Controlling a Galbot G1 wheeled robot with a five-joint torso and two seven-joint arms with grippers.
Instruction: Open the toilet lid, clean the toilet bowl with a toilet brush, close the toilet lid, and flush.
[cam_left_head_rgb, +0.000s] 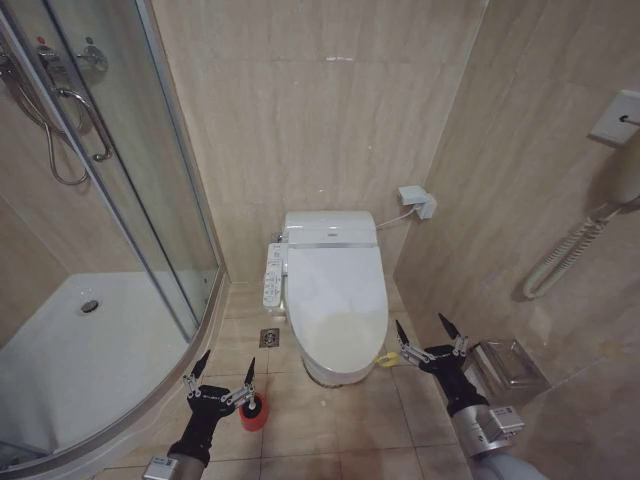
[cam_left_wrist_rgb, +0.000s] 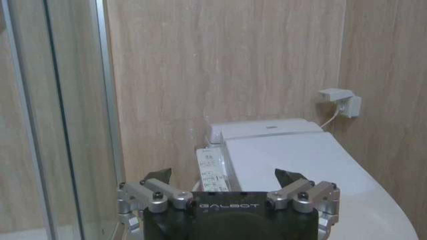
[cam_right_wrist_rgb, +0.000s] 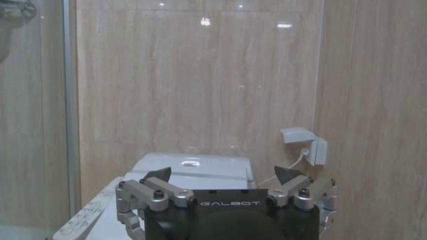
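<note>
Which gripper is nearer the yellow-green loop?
The right gripper, open beside the small yellow-green loop on the floor by the closed glossy white toilet; the left gripper is by the red cup.

A glossy white toilet lid (cam_left_head_rgb: 336, 290), a yellow-green loop (cam_left_head_rgb: 385, 358) on the floor; beige veined wall tiles (cam_left_head_rgb: 310, 110), red cup holder (cam_left_head_rgb: 254, 412).

Toilet bowl (cam_left_head_rgb: 325, 372): one. Toilet lid (cam_left_head_rgb: 337, 300), shut: one. Button panel (cam_left_head_rgb: 273, 276): one. Red cup holder (cam_left_head_rgb: 254, 412): one. Grippers: two, left gripper (cam_left_head_rgb: 225, 378) and right gripper (cam_left_head_rgb: 428, 331), two fingers each. Shower tray (cam_left_head_rgb: 80, 360): one. Floor drain (cam_left_head_rgb: 270, 338): one. Wall socket (cam_left_head_rgb: 420, 202): one. Metal bin (cam_left_head_rgb: 508, 368): one.
</note>
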